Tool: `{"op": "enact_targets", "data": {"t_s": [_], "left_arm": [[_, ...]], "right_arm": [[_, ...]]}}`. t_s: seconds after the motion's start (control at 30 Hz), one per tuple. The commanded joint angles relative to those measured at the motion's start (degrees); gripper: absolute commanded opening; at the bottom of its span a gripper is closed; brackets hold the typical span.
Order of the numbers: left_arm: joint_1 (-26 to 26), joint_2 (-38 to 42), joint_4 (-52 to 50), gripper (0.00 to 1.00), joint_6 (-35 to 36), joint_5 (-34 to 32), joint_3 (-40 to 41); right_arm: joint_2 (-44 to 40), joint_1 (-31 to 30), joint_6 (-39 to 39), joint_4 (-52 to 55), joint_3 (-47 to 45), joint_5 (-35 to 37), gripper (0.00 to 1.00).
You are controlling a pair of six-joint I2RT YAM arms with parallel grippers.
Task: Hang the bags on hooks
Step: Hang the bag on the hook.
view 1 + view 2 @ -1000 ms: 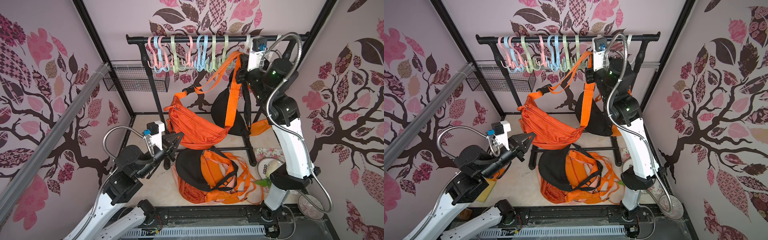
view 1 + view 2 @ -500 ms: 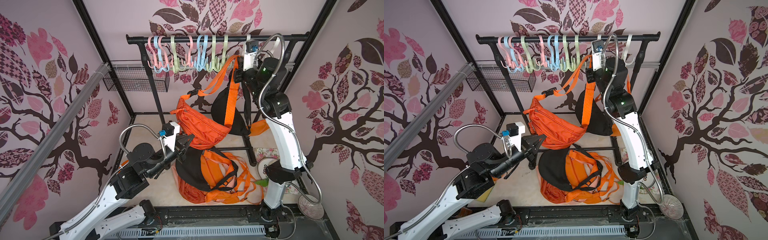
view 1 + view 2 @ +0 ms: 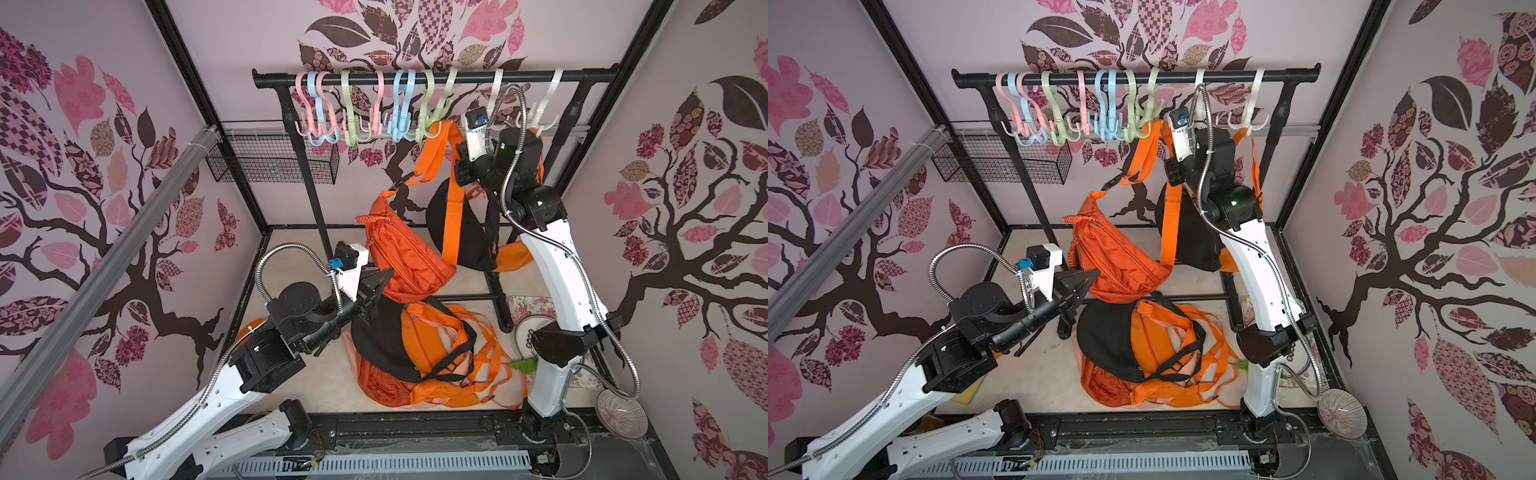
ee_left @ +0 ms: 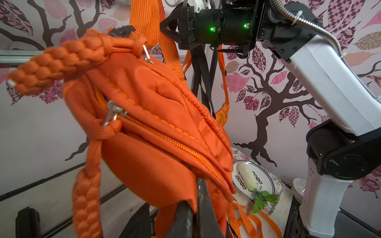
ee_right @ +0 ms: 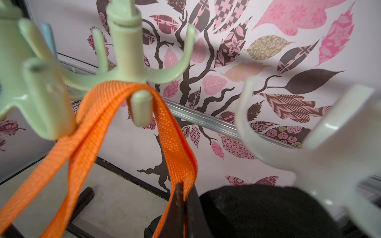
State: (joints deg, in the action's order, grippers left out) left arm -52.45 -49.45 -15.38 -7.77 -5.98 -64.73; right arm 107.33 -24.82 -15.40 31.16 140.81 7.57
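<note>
- Right claw [image 5: 185, 192] rides its arm from 1 o'clock toward 12 under the rail [image 3: 528, 75], clamped tight on the orange strap [image 5: 175, 144].
- Left claw [image 4: 193, 197], brought in from 8 o'clock to the centre, is fully closed, its tips against the underside of the orange bag [image 3: 409, 257]. Whether it pinches fabric I cannot tell.
- Bag hangs mid-air at the centre, steeper than a second ago, above the pile of bags [image 3: 382, 332] at 6 o'clock.
- Strap now drapes over a prong of the green hook [image 5: 125, 41]; earlier it was held up beside the hooks.
- Hanging looks nearly done, with only the letting go left.
</note>
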Motion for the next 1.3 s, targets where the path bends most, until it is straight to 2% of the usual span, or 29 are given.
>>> {"op": "enact_targets", "data": {"t_s": [0.0,0.13,0.47,0.9,1.0,1.1,1.13,1.2,1.23,1.27], "left_arm": [[-0.3,-0.3,0.7,0.0,-0.8,0.2,-1.8],[-0.3,-1.4,0.8,0.0,-1.4,-0.2,-0.8],[-0.3,-7.9,2.6,0.0,-4.5,1.2,2.6],[0.3,-17.1,6.1,0.0,-5.5,5.0,1.3],[1.4,-18.7,7.1,0.0,-6.4,6.7,1.2],[2.4,-19.3,7.4,0.0,-7.3,8.0,1.0],[2.5,-19.3,7.4,0.09,-7.5,7.8,1.2],[2.6,-18.6,7.3,0.25,-7.5,6.9,1.9],[2.7,-18.0,7.2,0.37,-7.6,6.2,2.4],[2.7,-17.4,7.1,0.46,-7.6,5.7,2.7]], "right_arm": [[-2.4,0.3,0.1,0.7,-1.1,-0.9,0.0],[-4.2,0.2,0.4,-0.2,-3.5,0.7,0.0],[-9.9,1.0,0.4,-4.8,-10.7,12.1,0.0],[-17.3,2.7,-2.1,-11.6,-21.1,25.4,0.0],[-17.7,2.7,-2.6,-12.1,-21.0,26.9,0.0],[-18.3,2.8,-2.5,-11.9,-21.6,24.3,0.0],[-18.6,2.8,-2.1,-11.6,-22.0,22.6,0.07],[-20.0,2.7,-1.5,-12.1,-24.3,20.9,0.3],[-21.1,2.7,-0.9,-12.5,-25.7,19.8,0.38],[-22.2,2.6,-0.6,-13.4,-27.5,19.2,0.43]]}}
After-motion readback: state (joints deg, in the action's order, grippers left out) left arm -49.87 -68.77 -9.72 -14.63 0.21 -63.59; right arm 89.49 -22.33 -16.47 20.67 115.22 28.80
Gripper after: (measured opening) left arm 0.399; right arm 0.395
